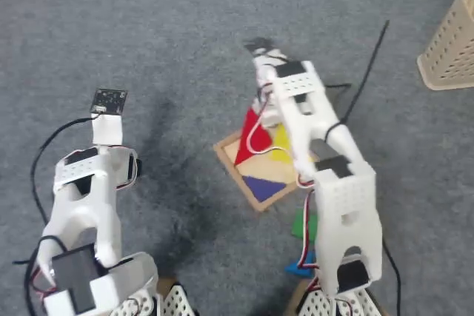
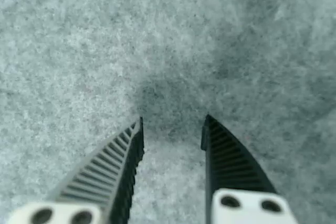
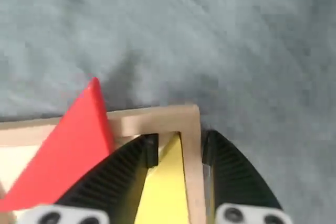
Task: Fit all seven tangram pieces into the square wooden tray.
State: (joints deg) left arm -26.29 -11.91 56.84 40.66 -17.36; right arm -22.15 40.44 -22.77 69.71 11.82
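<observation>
Wooden tray (image 3: 152, 116) (red triangle (image 3: 68, 150) overlapping): right gripper (image 3: 178, 142) parted astride its wall; left gripper (image 2: 172, 127) parted, empty.

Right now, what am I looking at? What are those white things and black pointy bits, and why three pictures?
Those white things are robot arms: the left arm and the right arm, on a grey cloth. One picture looks down from above; the other two come from a small camera on each arm's wrist, so the black pointy bits are that arm's own gripper. The left gripper is open over bare cloth, holding nothing. The right gripper is open at a corner of the square wooden tray, one finger inside, one outside. In the tray are a red triangle, leaning over the rim, a yellow piece and a dark blue piece. A green piece and a blue piece lie outside.
</observation>
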